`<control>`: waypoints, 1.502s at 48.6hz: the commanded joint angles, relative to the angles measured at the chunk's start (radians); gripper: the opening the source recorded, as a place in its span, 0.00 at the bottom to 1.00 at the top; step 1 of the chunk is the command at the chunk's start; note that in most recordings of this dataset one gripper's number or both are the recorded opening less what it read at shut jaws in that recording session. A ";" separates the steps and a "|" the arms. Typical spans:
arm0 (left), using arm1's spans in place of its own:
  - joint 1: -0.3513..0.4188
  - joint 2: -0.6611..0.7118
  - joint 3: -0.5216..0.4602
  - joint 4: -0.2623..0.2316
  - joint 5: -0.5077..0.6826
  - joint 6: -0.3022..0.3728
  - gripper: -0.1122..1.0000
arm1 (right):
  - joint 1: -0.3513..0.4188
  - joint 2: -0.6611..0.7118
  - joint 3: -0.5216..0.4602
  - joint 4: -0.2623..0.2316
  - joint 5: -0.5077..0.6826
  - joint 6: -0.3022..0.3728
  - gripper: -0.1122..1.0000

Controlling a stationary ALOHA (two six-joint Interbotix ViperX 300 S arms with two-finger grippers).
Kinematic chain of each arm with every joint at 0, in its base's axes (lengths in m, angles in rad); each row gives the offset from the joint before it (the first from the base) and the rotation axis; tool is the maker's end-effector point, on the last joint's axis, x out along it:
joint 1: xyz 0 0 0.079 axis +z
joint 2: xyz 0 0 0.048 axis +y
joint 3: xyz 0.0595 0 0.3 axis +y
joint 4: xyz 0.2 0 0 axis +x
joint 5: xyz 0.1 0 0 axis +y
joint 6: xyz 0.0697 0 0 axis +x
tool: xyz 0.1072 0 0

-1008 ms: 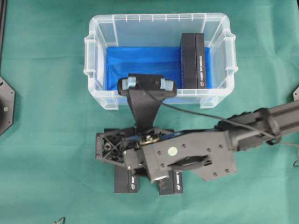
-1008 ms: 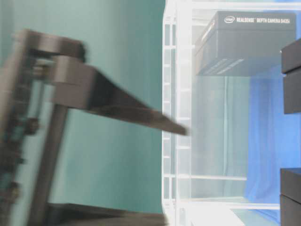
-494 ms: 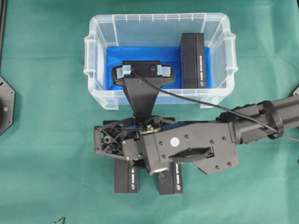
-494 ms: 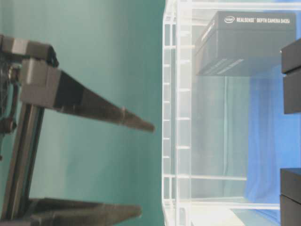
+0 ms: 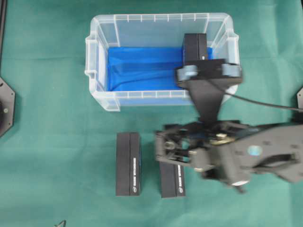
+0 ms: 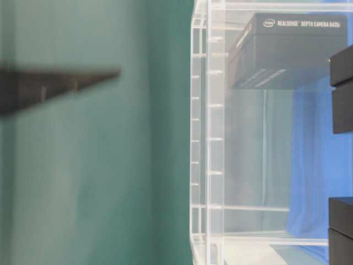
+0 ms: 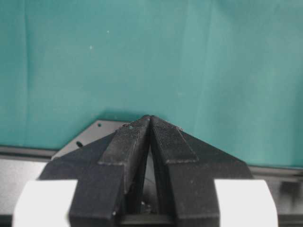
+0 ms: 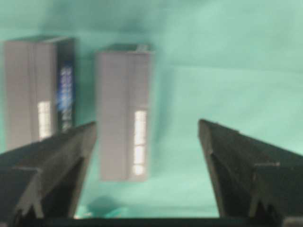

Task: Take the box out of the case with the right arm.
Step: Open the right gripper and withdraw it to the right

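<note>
The case (image 5: pixel 97 71) is a clear plastic bin with a blue sheet on its floor. One black box (image 5: pixel 195 45) stands on edge in it against the right wall, and its label reads through the wall in the table-level view (image 6: pixel 287 49). My right gripper (image 5: pixel 173 146) hangs open and empty over the green cloth in front of the case. The arm's wrist camera (image 5: pixel 208 73) overlaps the case's front right rim. In the right wrist view the gripper (image 8: pixel 147 123) has its fingers (image 8: pixel 57 156) spread wide. My left gripper (image 7: pixel 150 117) is shut on nothing, over bare cloth.
Two more black boxes lie on the cloth in front of the case, one on the left (image 5: pixel 129 163) and one (image 5: pixel 173 179) partly under my right gripper. Both show in the right wrist view (image 8: pixel 38 90) (image 8: pixel 124 113). A blurred dark finger (image 6: pixel 55 85) crosses the table-level view.
My right arm has swung to the right. Its wrist camera went from the case's front middle to the front right rim, uncovering the left box on the cloth. The jaws stayed open.
</note>
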 commanded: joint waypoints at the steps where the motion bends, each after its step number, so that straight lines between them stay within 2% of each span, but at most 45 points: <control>1: -0.002 0.008 -0.009 0.003 -0.003 -0.002 0.12 | 0.023 -0.112 0.100 0.000 -0.046 0.017 0.86; 13: -0.002 0.006 -0.009 0.003 -0.003 0.000 0.12 | 0.081 -0.324 0.380 0.002 -0.141 0.075 0.86; 28: -0.002 0.003 -0.008 0.003 -0.003 0.000 0.12 | 0.176 -0.531 0.583 0.002 -0.117 0.184 0.86; 35: -0.002 0.005 -0.008 0.003 -0.003 0.000 0.12 | 0.204 -0.569 0.618 0.003 -0.104 0.222 0.86; 50: -0.002 0.014 -0.008 0.003 -0.003 0.000 0.12 | 0.204 -0.555 0.614 -0.003 -0.110 0.221 0.86; 59: -0.002 0.014 -0.006 0.003 -0.003 0.000 0.12 | 0.176 -0.569 0.621 -0.006 -0.107 0.212 0.86; 67: -0.002 0.014 -0.008 0.003 -0.003 0.000 0.12 | 0.129 -0.592 0.635 -0.020 -0.107 0.158 0.86; 73: -0.002 0.014 -0.008 0.003 -0.003 0.002 0.12 | 0.038 -0.623 0.652 -0.037 -0.112 0.060 0.86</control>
